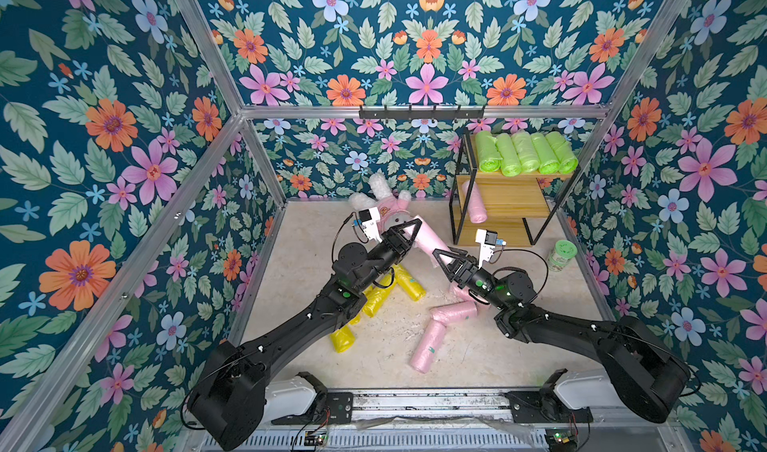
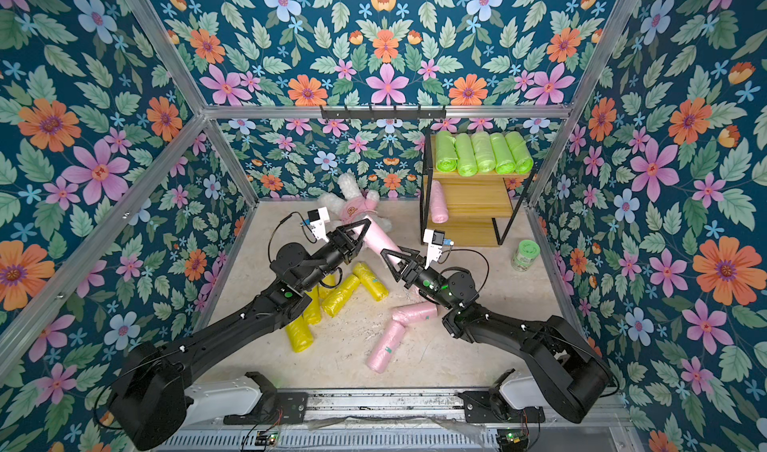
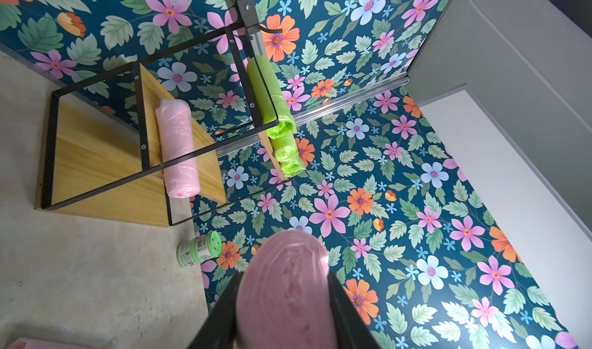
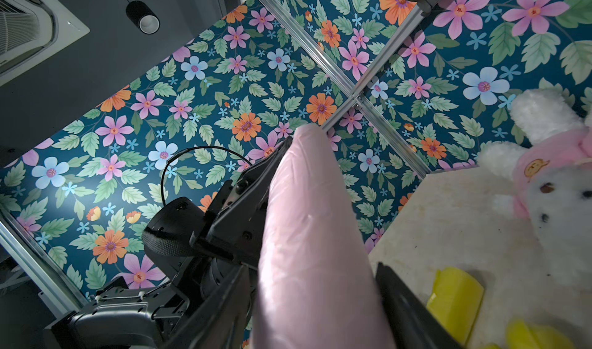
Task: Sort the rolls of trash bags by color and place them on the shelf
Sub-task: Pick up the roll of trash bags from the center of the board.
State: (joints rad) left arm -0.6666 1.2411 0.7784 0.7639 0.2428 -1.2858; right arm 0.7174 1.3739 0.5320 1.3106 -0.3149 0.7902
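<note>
Nearest me, my right gripper [image 1: 443, 259] sits at the near end of the held pink roll [image 1: 429, 240]. Its jaws stand on either side, close against the plastic, but I cannot tell whether they truly pinch.

From there the roll's long axis runs away from me and to the left, off the bench [image 1: 373, 346], to my left gripper [image 1: 411, 231]. That one is clamped tight on the roll near its far end. I judge this a handover in mid-air, and my right arm is the one nearer the goal.

Beyond, in the bench's far right corner, stands the shelf [image 1: 510, 199]. The shelved pink roll [image 1: 475, 203] lies front to back at the left end of the middle board, with bare wood to its right. The held roll lies away from that spot, toward the bench's middle, so it must swing right and turn its axis front to back to lie alongside.
</note>
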